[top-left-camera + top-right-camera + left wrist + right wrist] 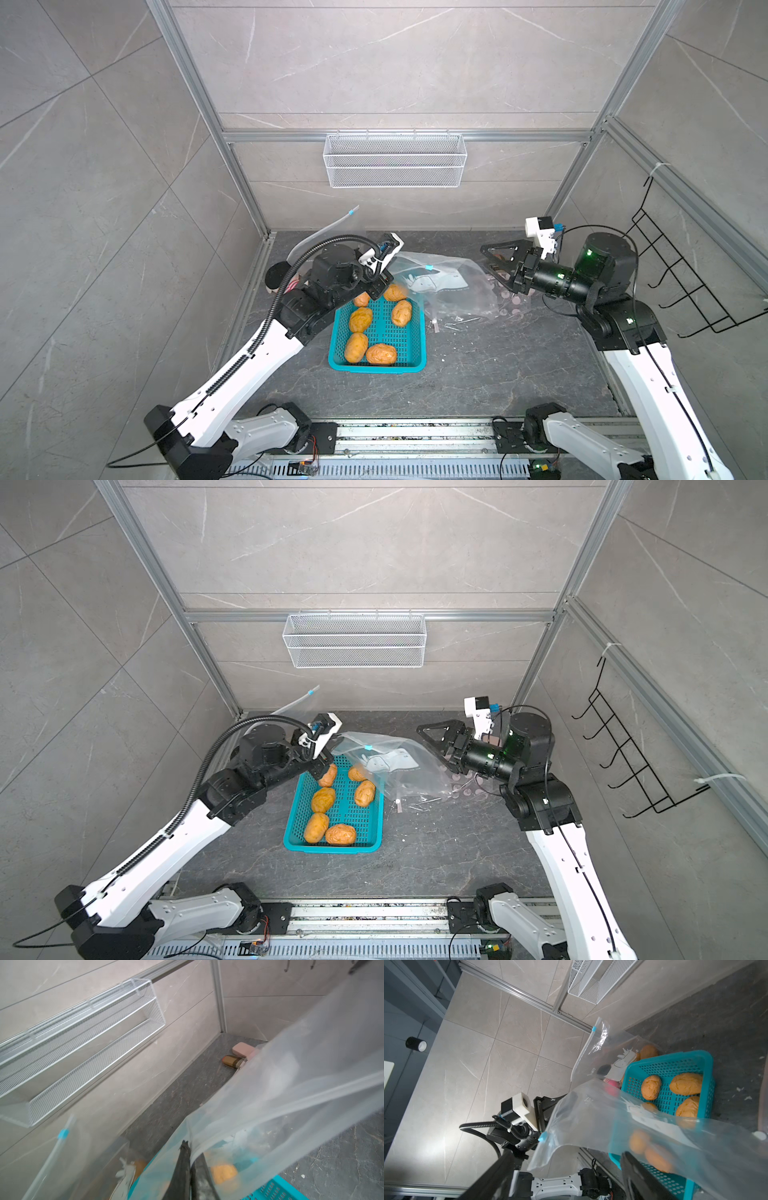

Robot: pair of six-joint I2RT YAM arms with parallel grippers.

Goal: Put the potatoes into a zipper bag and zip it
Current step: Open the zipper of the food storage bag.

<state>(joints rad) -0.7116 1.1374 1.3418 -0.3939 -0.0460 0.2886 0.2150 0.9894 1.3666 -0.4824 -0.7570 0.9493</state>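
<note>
The left arm climbs from its near-side base, bends at the elbow and reaches to the far left corner of the teal perforated plastic basket (376, 368). There the left gripper (384, 286) hangs over the rim. In the left wrist view its two dark fingers (180, 1167) are pressed together, with the edge of the clear plastic zipper bag (449, 286) pinched between them.

The right arm rises from the near right. Its forearm lies roughly level and points across the dark stone-pattern table (478, 374) toward that bag. The right gripper (490, 259) has its fingers spread wide with nothing clamped between them. In the right wrist view the film lies against one finger, but we cannot tell whether it touches.

In both top views, six wrinkled orange-tan potatoes (360, 319) lie in the basket and none is in the zipper bag. The bag hangs in the air from the left gripper, and its blue slider (429, 268) is visible.

The right wrist view shows a further potato (649, 1051) just beyond the basket's rim. It sits behind the film of a second clear zipper bag (602, 1053), which stands upright. The top views hide that spot under the left arm.

Only the left wrist view shows a pink rounded block (242, 1049) by the table's far corner.
</note>
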